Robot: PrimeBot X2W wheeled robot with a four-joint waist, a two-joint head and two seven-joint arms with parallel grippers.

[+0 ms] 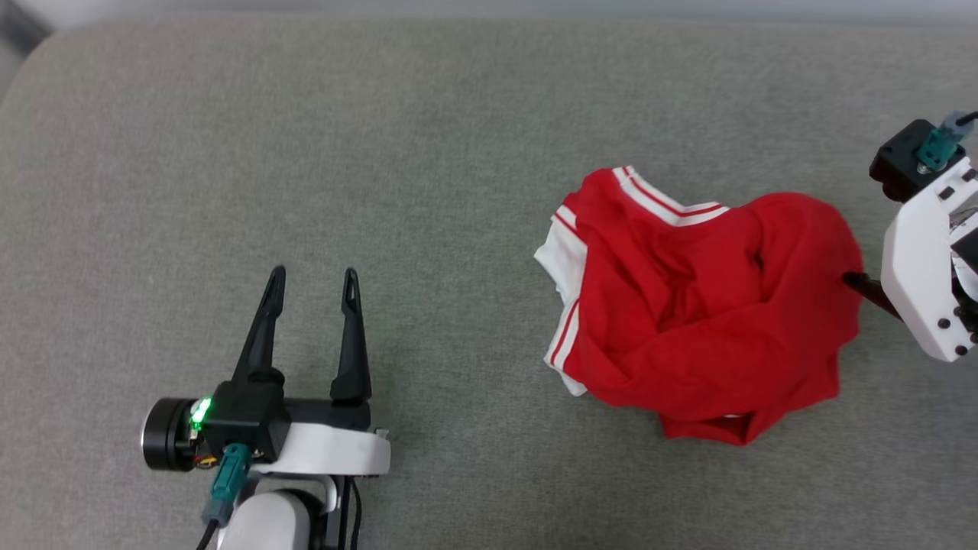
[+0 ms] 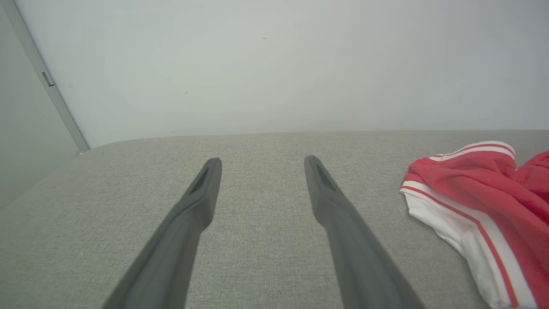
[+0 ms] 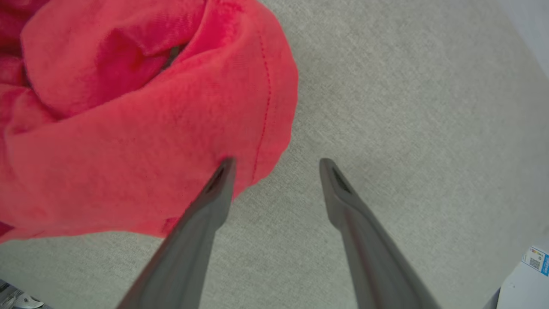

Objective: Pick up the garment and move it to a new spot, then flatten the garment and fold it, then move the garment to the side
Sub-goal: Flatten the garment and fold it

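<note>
Okay, we see the garment [image 1: 703, 336] crumpled on the grey fabric surface [image 1: 382, 153], right gripper [image 3: 278, 162] spread wide at its edge, left gripper [image 1: 313, 273] spread, empty.

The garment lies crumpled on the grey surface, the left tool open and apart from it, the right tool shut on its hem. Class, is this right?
One thing is wrong: the right tool is open, not shut. The right wrist view shows its fingers spread, one tip at the hem of the garment, the other over the grey surface. The rest stands.
</note>
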